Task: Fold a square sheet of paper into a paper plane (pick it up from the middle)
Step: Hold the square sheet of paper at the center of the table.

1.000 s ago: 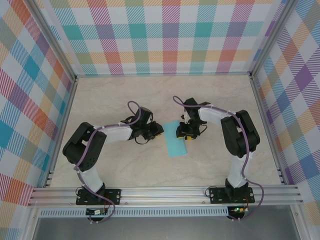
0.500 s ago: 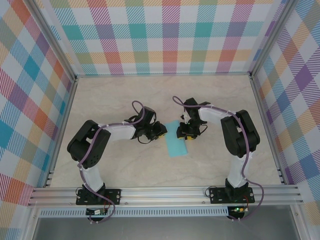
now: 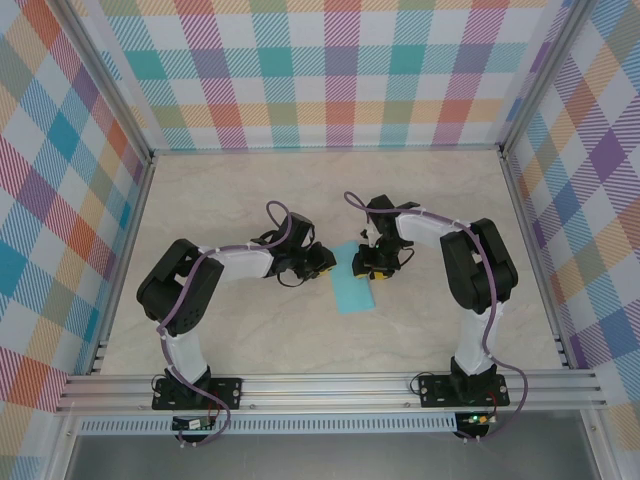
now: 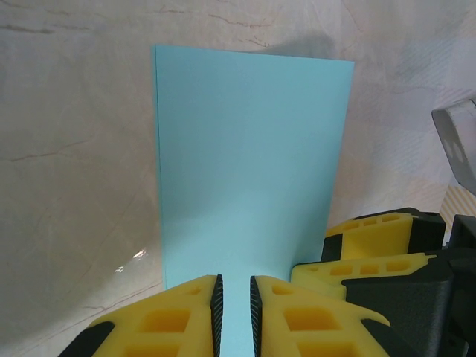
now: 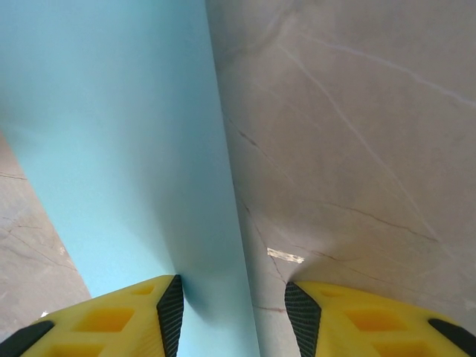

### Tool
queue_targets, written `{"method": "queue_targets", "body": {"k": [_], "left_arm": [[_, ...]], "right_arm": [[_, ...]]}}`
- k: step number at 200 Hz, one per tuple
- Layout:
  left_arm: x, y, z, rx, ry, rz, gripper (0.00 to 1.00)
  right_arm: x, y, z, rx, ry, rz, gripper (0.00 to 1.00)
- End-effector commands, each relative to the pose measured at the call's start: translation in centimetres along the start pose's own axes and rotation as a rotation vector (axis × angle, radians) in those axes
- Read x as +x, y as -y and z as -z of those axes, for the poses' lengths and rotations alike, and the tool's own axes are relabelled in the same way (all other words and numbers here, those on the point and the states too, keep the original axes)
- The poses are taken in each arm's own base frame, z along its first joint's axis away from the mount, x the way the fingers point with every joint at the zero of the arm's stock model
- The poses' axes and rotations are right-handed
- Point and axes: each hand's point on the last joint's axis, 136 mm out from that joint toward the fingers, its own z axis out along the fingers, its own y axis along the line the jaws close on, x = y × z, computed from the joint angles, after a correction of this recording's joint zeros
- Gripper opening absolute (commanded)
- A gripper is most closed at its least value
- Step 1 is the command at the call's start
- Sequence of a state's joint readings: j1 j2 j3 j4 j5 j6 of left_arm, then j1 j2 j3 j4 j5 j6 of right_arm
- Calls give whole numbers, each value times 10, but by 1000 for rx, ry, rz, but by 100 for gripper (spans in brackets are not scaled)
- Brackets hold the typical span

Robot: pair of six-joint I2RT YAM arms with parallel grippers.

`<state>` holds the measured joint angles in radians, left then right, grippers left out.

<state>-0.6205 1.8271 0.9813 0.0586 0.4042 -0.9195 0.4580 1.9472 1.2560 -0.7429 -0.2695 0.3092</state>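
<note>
Plaid walls enclose a pale marble table [image 3: 250,330] on which one turquoise sheet of paper [image 3: 352,285] lies flat between two arms, showing a rectangular outline. The left gripper [image 3: 322,262] sits at the sheet's left edge. In its wrist view, its jaws are nearly closed, with a narrow slit showing paper beneath, and I see no grip. The right gripper [image 3: 366,270] straddles the sheet's right edge, about half open and holding nothing, with one finger [image 5: 111,320] over the paper and one over bare marble.
</note>
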Motion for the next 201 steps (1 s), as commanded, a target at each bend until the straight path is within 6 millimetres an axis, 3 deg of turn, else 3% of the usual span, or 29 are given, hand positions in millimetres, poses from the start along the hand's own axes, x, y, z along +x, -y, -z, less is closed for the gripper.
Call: {"method": "queue_targets", "body": {"k": [1,105,201], "left_arm": [[2,13,-3,30,-17,-28,19],[14,17,-19,36,-73,-45,16],[28,-20,-29,-95,-126,-18,8]], "right_arm": [[-1,32,-35,101,-27,-17,47],[0,35,-38,110,-34,-18,48],[0,34,-38,106,-31,-19,48]]}}
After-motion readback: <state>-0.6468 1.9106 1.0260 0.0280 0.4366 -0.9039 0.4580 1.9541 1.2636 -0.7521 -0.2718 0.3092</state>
